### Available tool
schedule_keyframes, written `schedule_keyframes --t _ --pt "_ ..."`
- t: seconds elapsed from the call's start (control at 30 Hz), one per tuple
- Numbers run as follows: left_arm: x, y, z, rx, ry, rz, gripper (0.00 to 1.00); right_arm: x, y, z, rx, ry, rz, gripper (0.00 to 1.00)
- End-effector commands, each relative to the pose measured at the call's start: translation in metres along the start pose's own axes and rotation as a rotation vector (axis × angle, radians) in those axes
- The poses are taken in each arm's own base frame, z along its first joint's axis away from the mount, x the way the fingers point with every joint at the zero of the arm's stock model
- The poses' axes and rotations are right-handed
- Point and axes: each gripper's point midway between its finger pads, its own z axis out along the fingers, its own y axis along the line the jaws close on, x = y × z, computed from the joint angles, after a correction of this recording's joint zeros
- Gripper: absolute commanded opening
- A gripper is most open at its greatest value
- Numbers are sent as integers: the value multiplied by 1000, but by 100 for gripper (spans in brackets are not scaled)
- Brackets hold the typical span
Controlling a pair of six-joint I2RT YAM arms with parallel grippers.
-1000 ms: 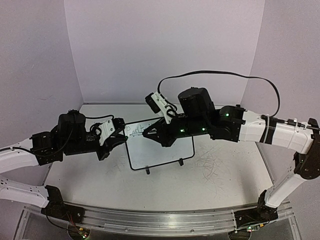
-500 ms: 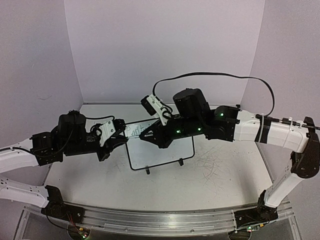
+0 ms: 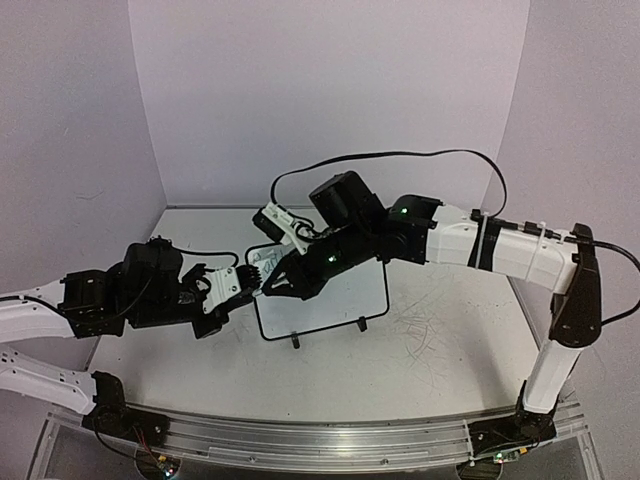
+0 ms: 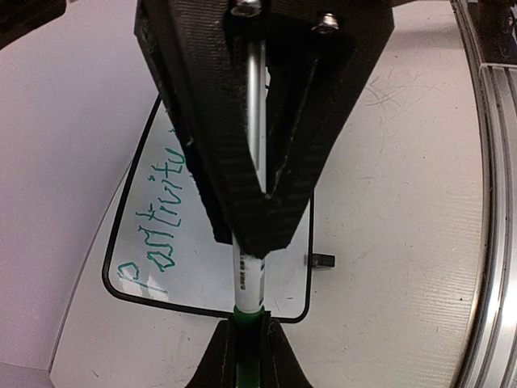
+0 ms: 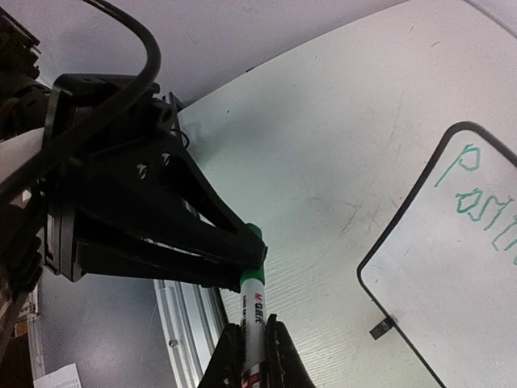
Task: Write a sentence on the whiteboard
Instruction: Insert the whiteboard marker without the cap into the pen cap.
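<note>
Top external view: white tabletop (image 3: pixel 440 350) carried small black-rimmed white whiteboard (image 3: pixel 340 300), lying flat at centre. Right end effector (image 5: pixel 253 343) had shifted slightly left over board since half second earlier, meeting left end effector (image 4: pixel 246 339) just beside board's left edge. Right clenched white marker barrel (image 5: pixel 253 311); left pinched its green cap (image 5: pixel 253 242). Green handwritten sentence (image 4: pixel 166 206) partly hidden. Judgement: writing paused, cap going on or off.

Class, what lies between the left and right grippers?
A green-capped marker, its cap in the left gripper, its barrel in the right gripper; both wrist views show it.
</note>
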Motion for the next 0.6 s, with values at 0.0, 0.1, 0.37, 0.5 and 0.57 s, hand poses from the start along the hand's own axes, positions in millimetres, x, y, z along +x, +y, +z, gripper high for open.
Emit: schedule_keyframes --t 0.0,0.1,0.37,0.5,0.57 --pt "-73 21 -19 -90 -187 30 0 5 32 13 -172 68 36 0" --pt "-81 18 -19 -115 -207 44 0 5 37 20 -220 85 106 0" --pt "-101 6 -23 -175 -272 107 0 5 40 40 -296 90 320 0" --pt "-104 -4 -21 -152 -282 136 0 1 44 46 -343 76 383 0" --pt "-102 -10 -18 -137 -277 144 0 -5 46 45 -361 52 384 0"
